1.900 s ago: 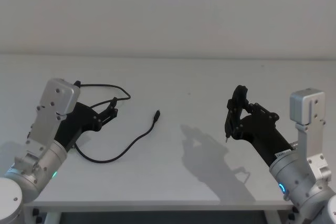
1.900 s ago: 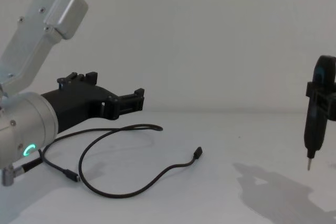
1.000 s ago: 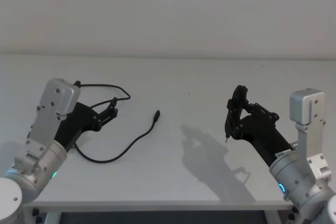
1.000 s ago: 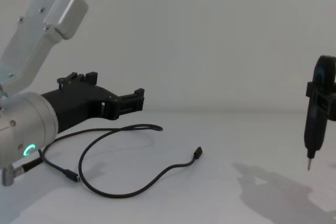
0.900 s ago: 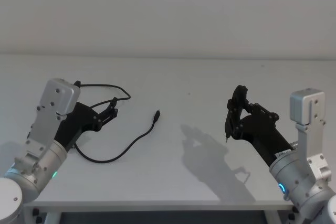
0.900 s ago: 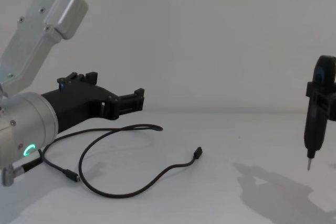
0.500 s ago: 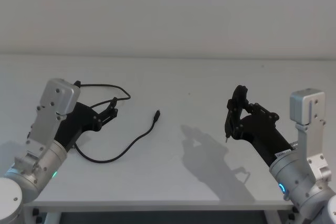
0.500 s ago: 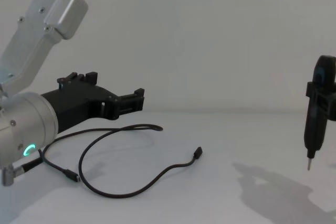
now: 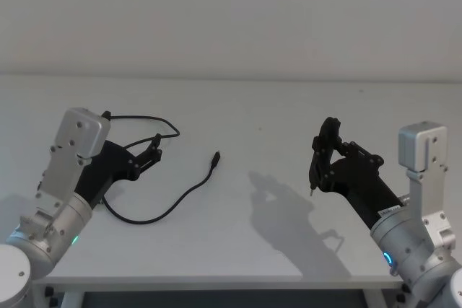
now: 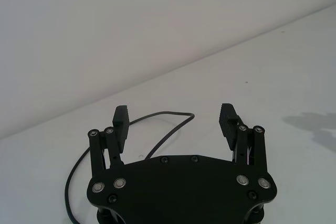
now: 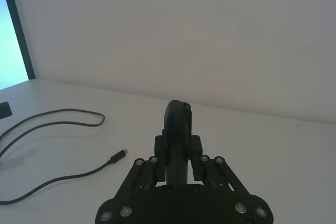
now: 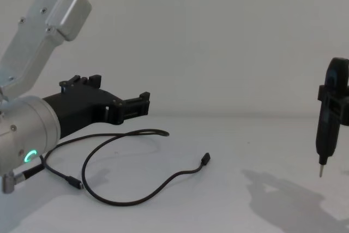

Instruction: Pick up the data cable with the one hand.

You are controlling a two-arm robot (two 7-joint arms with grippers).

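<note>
The data cable (image 9: 189, 191) lies in loose loops on the left half of the white table (image 9: 274, 106), one small plug (image 12: 205, 159) pointing toward the middle. My left gripper (image 9: 157, 146) hovers low over the cable's far loop (image 10: 178, 126), fingers spread wide and holding nothing, apart from the cord. Over the right half my right gripper (image 9: 321, 156) is shut on a slim black pen-shaped tool (image 12: 322, 145) with a thin tip pointing down. From the right wrist the cable (image 11: 100, 119) shows far off.
A short black lead with a silver plug (image 12: 22, 173) hangs by my left wrist. The table's front edge (image 9: 216, 279) runs below both arms. A plain pale wall (image 9: 231, 12) stands behind the table.
</note>
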